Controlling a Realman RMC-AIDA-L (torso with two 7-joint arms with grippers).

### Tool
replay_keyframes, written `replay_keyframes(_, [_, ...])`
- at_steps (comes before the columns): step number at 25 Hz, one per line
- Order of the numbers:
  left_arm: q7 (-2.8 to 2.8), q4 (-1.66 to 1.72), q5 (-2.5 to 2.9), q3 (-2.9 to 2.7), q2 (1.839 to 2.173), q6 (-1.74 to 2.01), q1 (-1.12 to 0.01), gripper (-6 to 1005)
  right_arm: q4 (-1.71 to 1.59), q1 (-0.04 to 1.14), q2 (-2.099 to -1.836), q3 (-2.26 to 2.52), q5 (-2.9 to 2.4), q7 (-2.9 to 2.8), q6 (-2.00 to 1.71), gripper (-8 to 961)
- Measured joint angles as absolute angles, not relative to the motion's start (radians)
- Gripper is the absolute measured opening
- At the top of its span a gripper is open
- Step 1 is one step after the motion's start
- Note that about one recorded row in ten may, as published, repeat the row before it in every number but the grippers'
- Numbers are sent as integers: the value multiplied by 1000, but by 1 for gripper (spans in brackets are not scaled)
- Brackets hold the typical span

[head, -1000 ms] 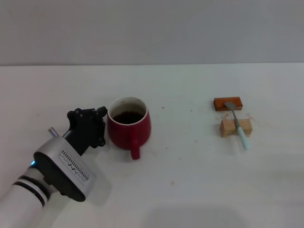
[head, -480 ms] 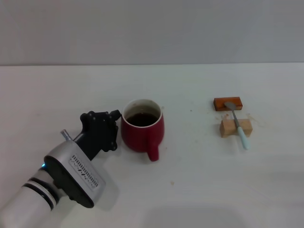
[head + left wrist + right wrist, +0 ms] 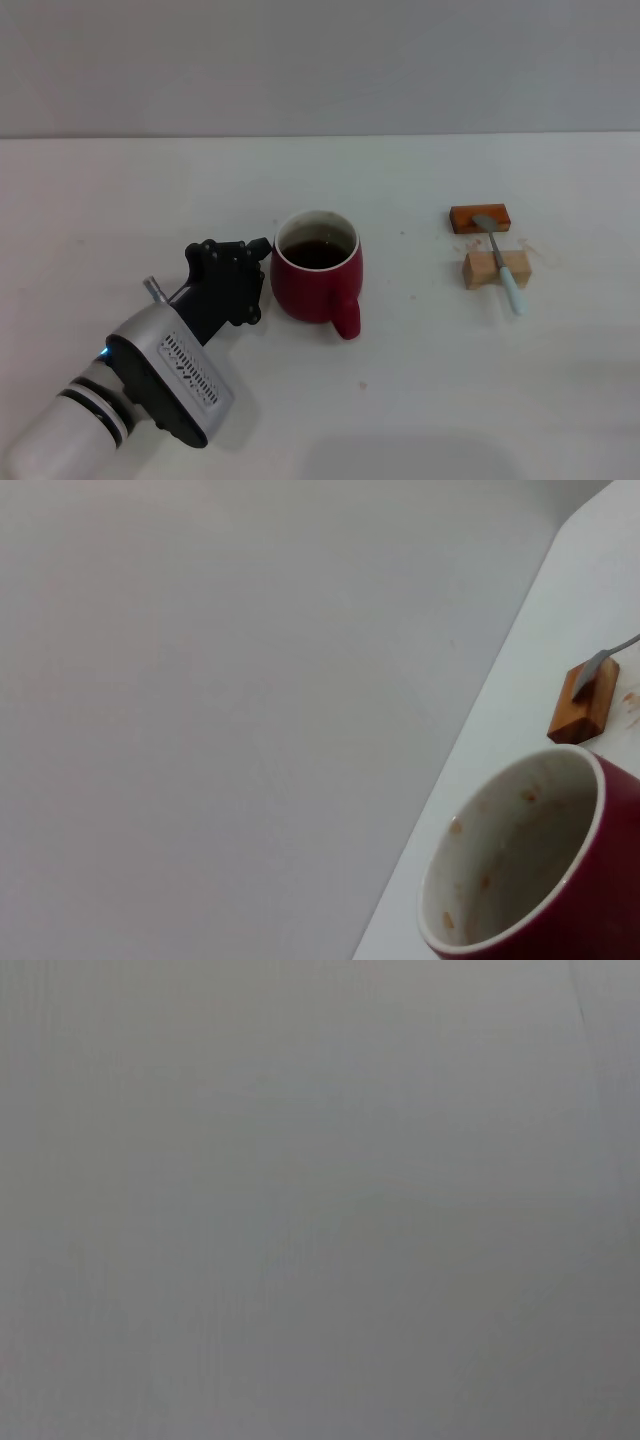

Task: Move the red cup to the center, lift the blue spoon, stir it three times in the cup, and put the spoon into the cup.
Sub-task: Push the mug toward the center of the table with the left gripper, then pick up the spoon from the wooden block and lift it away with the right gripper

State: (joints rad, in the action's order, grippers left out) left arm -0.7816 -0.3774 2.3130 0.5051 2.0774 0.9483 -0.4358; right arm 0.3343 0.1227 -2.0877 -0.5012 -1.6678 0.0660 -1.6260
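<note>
The red cup (image 3: 312, 292) stands on the white tabletop (image 3: 450, 390) a little left of the middle, dark liquid inside, handle toward the front right. My left gripper (image 3: 260, 262) is right against the cup's left side. The left wrist view shows the cup's (image 3: 600, 920) white inside close up. The blue spoon (image 3: 508, 276) lies at the right across two blocks, its grey bowl on the far one; its tip shows in the left wrist view (image 3: 603, 660). The right gripper is out of view; its wrist view shows only plain grey.
An orange-brown block (image 3: 480, 217) and a tan wooden block (image 3: 484, 270) sit at the right under the spoon. The orange-brown block also shows in the left wrist view (image 3: 583, 708). A grey wall runs behind the table.
The red cup has slid to the right and slightly toward the front, with my left gripper moving along at its left side. The spoon and blocks have not moved.
</note>
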Motion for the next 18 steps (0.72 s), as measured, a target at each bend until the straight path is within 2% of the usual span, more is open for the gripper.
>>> replay_keyframes(12, [-791,-376,2307,522,2077,971,-419,2,334,118,-2088,-481,-1668,65,-1633,711])
replay_keyframes(18, [-669,-409,2301,759,2076,1074,-327,2,335,118,-2086,-418,-1668,64,-1651,711])
